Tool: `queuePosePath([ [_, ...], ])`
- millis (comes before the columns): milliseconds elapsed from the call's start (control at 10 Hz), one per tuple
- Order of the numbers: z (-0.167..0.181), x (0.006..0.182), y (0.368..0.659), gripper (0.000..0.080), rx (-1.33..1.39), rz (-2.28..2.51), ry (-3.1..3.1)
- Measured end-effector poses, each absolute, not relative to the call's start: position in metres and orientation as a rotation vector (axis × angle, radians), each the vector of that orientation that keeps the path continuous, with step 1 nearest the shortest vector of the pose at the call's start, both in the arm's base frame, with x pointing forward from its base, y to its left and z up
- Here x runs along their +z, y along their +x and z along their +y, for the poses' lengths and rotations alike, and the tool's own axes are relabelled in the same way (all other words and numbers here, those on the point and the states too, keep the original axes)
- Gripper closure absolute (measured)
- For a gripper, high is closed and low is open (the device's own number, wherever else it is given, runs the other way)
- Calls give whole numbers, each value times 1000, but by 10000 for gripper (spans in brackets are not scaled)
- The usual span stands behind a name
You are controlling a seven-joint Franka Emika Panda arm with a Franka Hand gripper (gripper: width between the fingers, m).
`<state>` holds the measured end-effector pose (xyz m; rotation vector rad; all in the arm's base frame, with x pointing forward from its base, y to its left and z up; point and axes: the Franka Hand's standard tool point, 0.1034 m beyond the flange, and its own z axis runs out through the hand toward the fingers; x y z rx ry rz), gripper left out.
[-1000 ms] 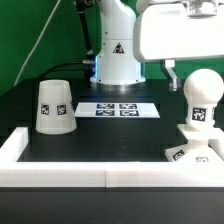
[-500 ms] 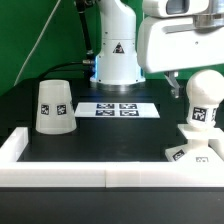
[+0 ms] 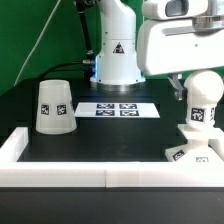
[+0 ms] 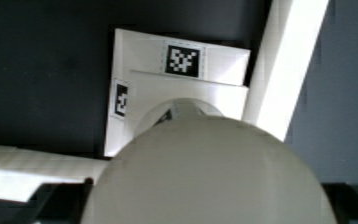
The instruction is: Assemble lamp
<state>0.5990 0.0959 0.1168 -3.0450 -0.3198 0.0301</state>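
closing in on the bulb

the arm's two-finger gripper hangs over the matte white ball-headed bulb, which stands on the flat square white base at the exterior view's right. its jaws look parted either side of the ball (contact i cannot make out). next, i reckon, a square, centred squeeze. since a second ago it has dropped lower; the tapered white cup-shaped shade has not moved.

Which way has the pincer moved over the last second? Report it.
Yes: the pincer has moved down, judged against the robot pedestal, and now straddles the bulb.
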Motion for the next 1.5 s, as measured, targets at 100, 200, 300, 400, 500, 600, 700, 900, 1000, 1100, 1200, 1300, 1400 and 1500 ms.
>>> queuePosePath([
  [100,96,117,599,223,30,-312,-3045],
  [200,96,117,599,222,32,-274,-3049],
  [300,96,117,599,222,32,-273,-3049],
  [400,97,117,599,222,39,-111,-3058],
  [500,97,116,598,222,42,79,-3058],
  [600,99,116,598,222,33,269,-3047],
  [700,101,116,598,222,22,413,-3031],
  [900,106,116,598,220,32,696,-2979],
  [1000,107,116,597,220,42,849,-2939],
  [1100,107,116,597,220,50,965,-2902],
  [1200,106,116,597,220,53,1026,-2881],
  [1300,106,116,597,220,60,1130,-2839],
  [1400,106,115,597,220,63,1209,-2805],
  [1500,106,115,598,220,64,1303,-2757],
])
